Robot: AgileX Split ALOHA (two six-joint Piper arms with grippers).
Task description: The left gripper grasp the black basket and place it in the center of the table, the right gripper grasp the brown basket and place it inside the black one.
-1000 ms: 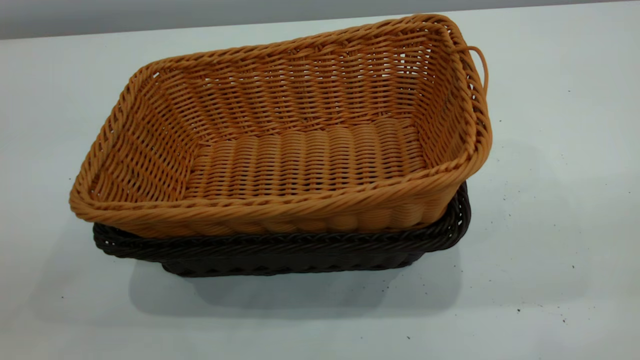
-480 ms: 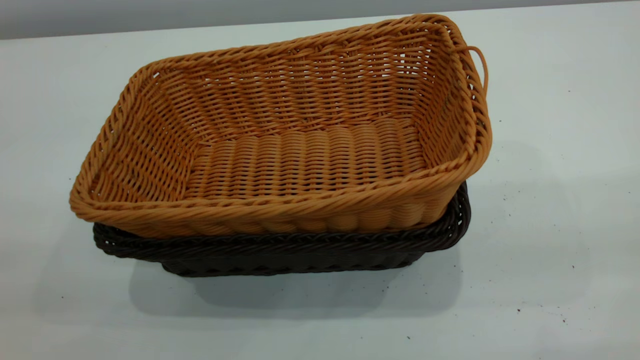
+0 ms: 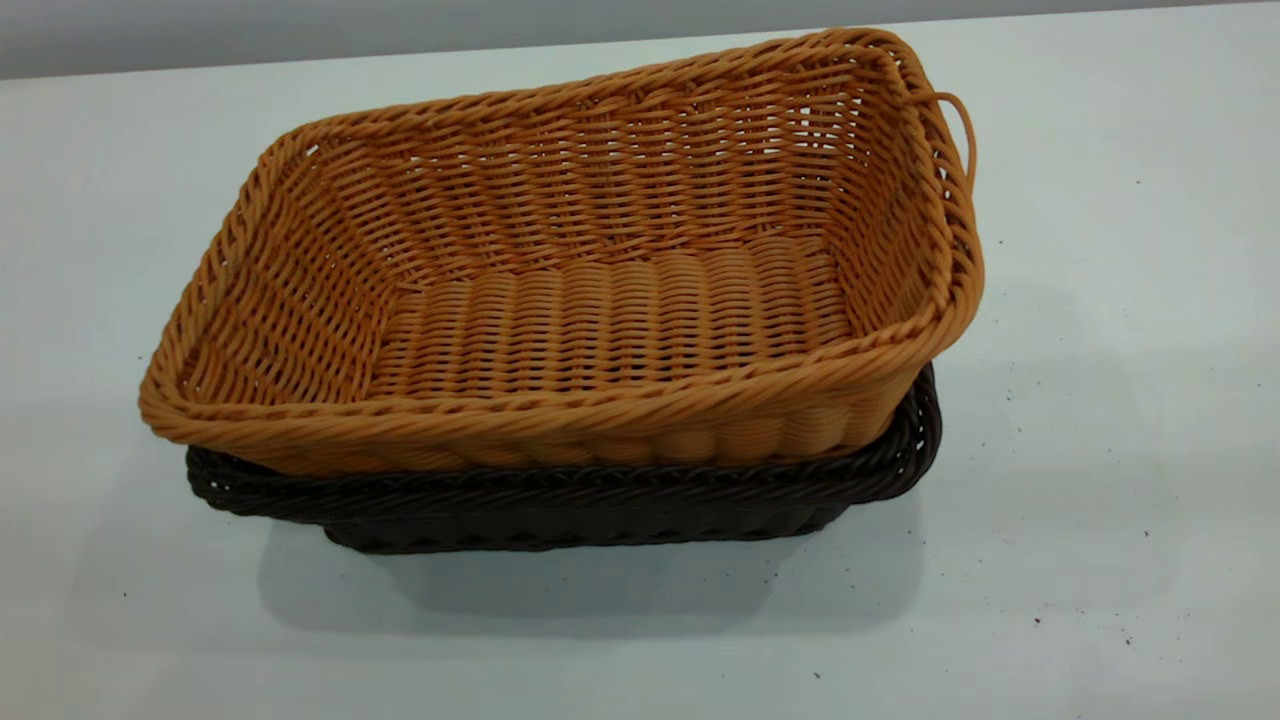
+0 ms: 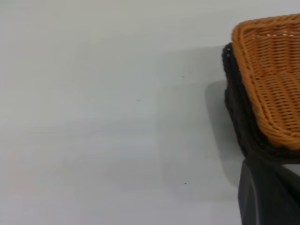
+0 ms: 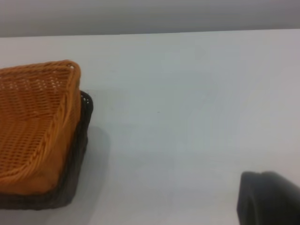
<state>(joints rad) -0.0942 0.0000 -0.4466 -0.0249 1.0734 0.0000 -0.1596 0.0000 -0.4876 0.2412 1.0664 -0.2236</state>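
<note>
Left tool over speckled white table

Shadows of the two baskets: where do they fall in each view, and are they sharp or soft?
Exterior view: a soft shadow lies on the table in front of the black basket, under the brown basket. Left wrist view: a faint soft-edged patch beside the stack. Right wrist view: likewise soft.

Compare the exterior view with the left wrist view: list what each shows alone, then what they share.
Only the exterior view shows the brown basket whole, with its woven floor and the loose strand loop at one corner. Only the left wrist view shows a dark part of the left gripper near the baskets' end. Both show the brown basket nested in the black basket, whose rim sticks out underneath, on the white table.
</note>
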